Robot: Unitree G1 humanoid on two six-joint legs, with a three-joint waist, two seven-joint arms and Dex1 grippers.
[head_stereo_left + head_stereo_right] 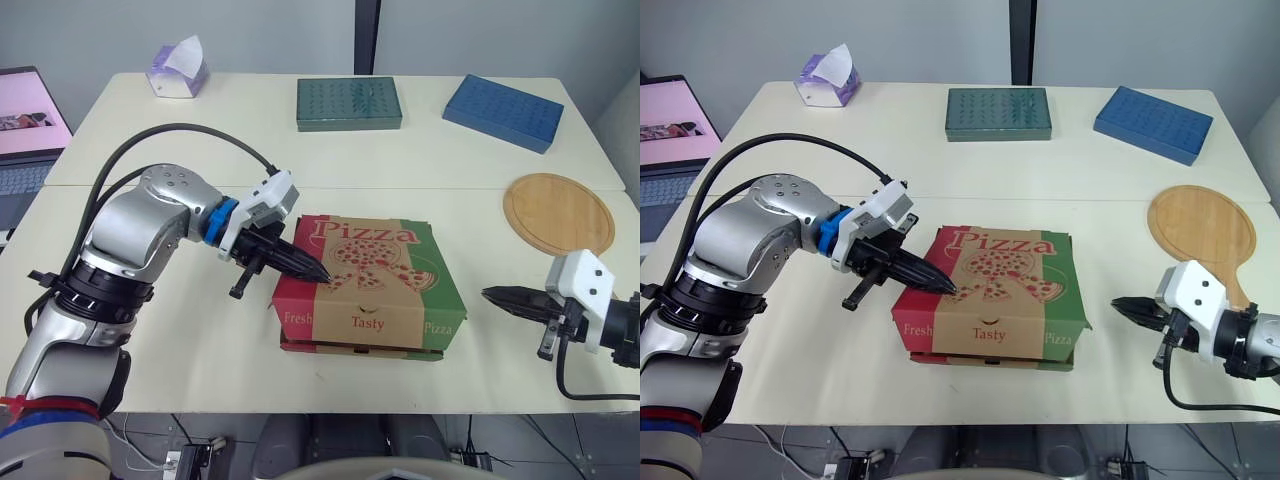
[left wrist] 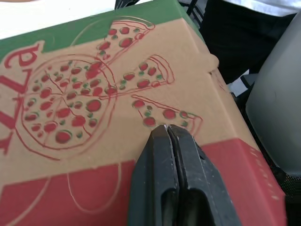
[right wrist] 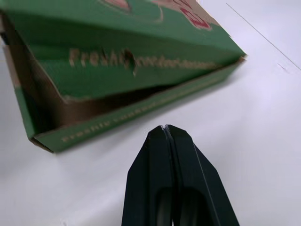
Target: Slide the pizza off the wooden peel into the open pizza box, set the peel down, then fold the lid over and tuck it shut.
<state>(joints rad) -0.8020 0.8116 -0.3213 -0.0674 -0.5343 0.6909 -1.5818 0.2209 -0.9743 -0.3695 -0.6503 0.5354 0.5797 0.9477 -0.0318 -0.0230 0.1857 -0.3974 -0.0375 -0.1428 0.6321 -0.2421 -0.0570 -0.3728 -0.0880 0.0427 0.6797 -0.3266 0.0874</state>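
**Lid is down, tuck is what's left**

Here we are at the last step, by our reading. The pizza box point(image 1: 370, 285) sits in the middle of the bench point(image 1: 180, 330) with its lid point(image 2: 94, 94) folded over. The peel point(image 1: 558, 212) lies bare on the bench off to the right, well apart from the box. We cannot see the pizza itself; with the peel empty and the lid over, we judge it is inside.

The left gripper point(image 1: 322, 272) is clenched, fingers pressed together with nothing between them. Its tip rests on the lid top near the front left corner, right at the edge of the printed pizza slice. That looks to us like a press to hold the lid flat.

The right gripper point(image 1: 490, 294) is clenched too, and empty. It hovers low over the bench just beside the box's right side, pointing at it but not touching. From the right wrist view the lid on that side rides a little high, with a dark gap point(image 3: 117, 101) between the lid's side flap and the base.

So the tuck is not finished, as we see it. The next move calls for the right gripper to nudge that side flap in and down while the left one holds pressure on top, gently, so the box doesn't slide across the bench
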